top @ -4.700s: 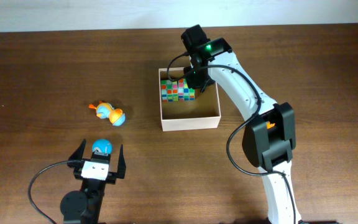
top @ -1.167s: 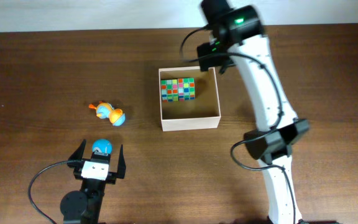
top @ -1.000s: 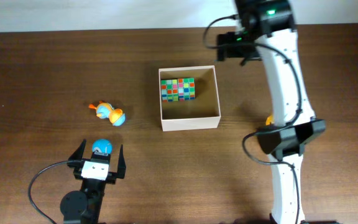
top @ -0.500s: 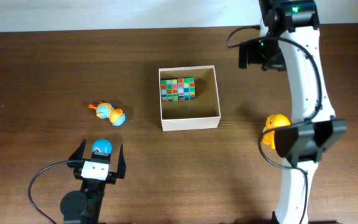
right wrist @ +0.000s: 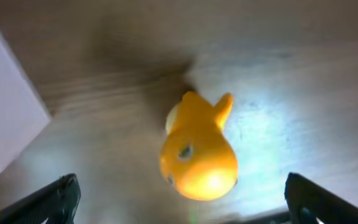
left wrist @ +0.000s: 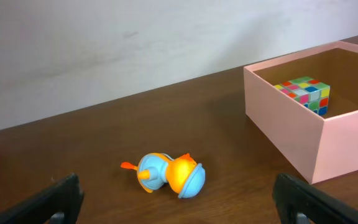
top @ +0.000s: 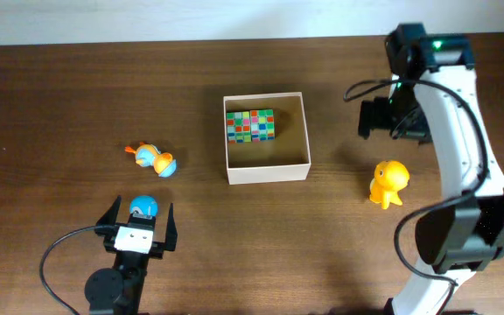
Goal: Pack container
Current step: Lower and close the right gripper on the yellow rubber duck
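In the right wrist view, the yellow duck toy (right wrist: 199, 155) beneath the right end effector (right wrist: 184, 199) is blurred; the cream-walled square container (right wrist: 5, 112) to its left is cut off by the frame edge.

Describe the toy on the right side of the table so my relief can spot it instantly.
Find the container in the middle of the table. On bare wood to its right stands the duck. It alone is all yellow; the blue-and-orange toy and blue toy sit to its left.

Matt wood-grain table (top: 77, 96), glossy plastic duck (top: 390, 178)
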